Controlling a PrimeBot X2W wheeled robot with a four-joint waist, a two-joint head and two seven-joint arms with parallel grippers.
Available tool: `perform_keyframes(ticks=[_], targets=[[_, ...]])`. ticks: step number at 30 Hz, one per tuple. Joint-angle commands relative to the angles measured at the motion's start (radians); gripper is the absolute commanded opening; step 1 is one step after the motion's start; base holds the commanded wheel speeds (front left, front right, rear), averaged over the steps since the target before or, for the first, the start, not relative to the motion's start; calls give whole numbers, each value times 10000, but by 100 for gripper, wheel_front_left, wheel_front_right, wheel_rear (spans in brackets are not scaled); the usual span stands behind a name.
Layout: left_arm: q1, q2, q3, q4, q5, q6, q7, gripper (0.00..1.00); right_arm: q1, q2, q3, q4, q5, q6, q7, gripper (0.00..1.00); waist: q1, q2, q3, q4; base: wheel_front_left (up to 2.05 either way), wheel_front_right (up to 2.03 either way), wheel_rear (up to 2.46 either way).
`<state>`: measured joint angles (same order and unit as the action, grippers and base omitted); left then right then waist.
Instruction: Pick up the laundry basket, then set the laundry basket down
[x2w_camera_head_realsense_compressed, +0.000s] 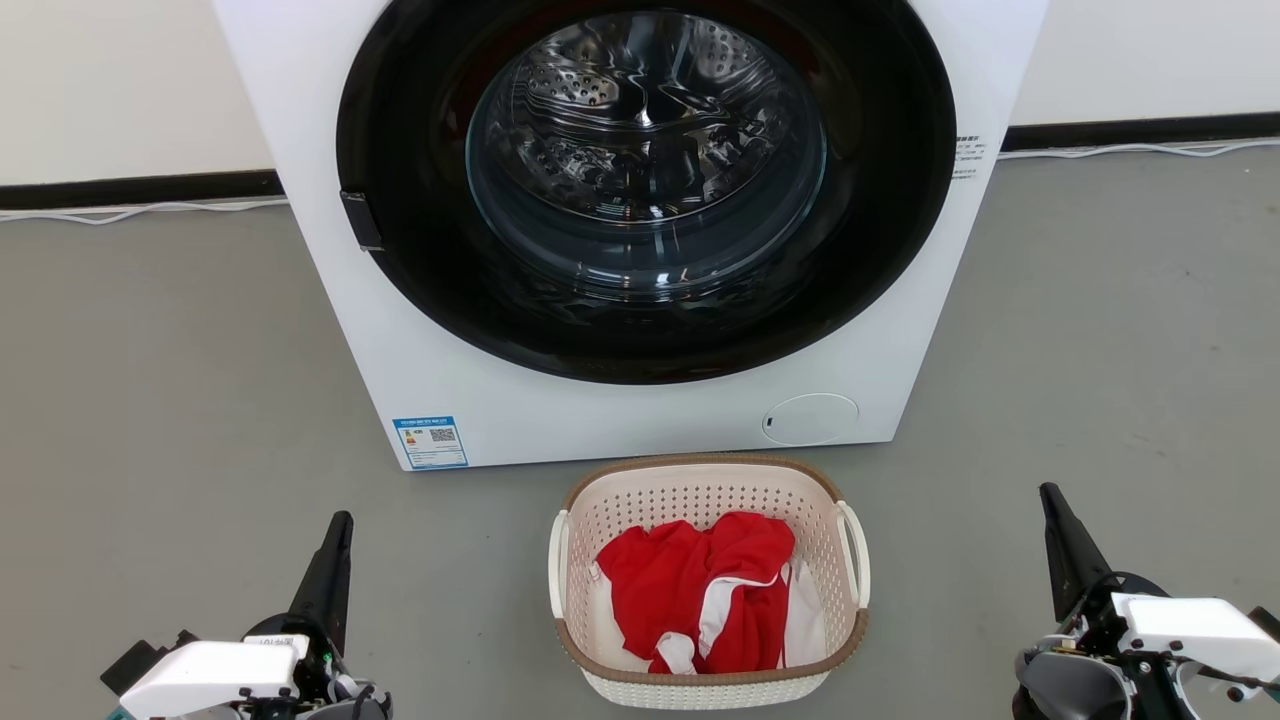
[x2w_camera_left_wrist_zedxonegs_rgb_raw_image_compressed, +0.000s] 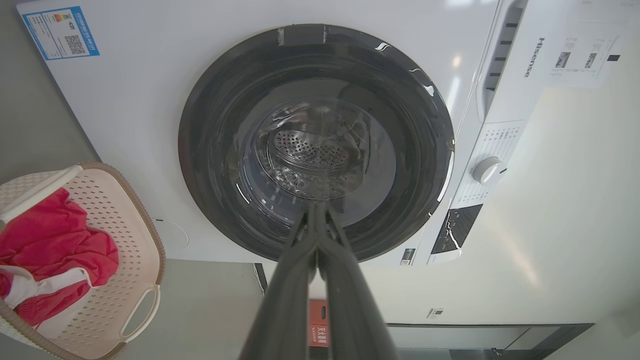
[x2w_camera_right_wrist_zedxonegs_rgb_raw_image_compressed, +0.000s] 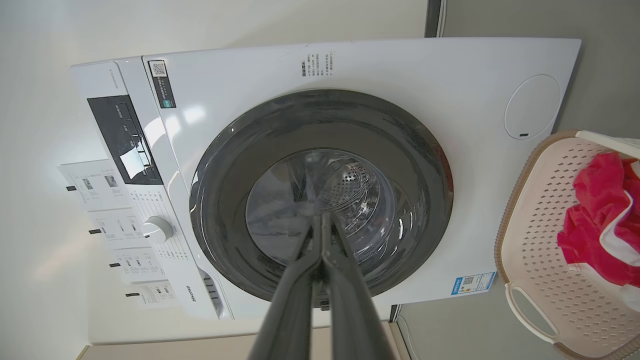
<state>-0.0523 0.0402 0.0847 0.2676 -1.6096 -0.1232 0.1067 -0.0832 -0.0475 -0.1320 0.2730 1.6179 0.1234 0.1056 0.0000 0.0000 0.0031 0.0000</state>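
One basket (x2w_camera_head_realsense_compressed: 700, 690), one washer (x2w_camera_head_realsense_compressed: 330, 300), two hands: left hand (x2w_camera_head_realsense_compressed: 342, 525) and right hand (x2w_camera_head_realsense_compressed: 1050, 497), both pinched closed, empty. Basket: cream, perforated, brown rim, two white handles, red-and-white cloth (x2w_camera_head_realsense_compressed: 690, 580) inside; on the floor (x2w_camera_head_realsense_compressed: 150, 400) just before the washer.

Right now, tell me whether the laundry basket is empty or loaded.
Loaded: the laundry basket holds crumpled red and white clothing covering most of its bottom.

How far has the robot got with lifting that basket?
Nothing looks done yet: the basket, holding red and white clothes, sits on the floor before the washing machine. Nothing is in hand: the left gripper and right gripper are shut, apart from it on either side. Still to do: grasp it, lift it, set it down.
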Motion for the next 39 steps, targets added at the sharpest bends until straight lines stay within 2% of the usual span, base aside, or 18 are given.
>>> perform_keyframes(ticks=[1, 39], targets=[[-557, 100, 290, -227, 9, -75, 64, 0, -248, -28, 179, -282, -95, 73, 79, 0, 0, 0, 0, 0, 0, 0, 0], [-557, 100, 289, -227, 8, -75, 63, 0, -248, -28, 181, -282, -94, 73, 77, 0, 0, 0, 0, 0, 0, 0, 0]])
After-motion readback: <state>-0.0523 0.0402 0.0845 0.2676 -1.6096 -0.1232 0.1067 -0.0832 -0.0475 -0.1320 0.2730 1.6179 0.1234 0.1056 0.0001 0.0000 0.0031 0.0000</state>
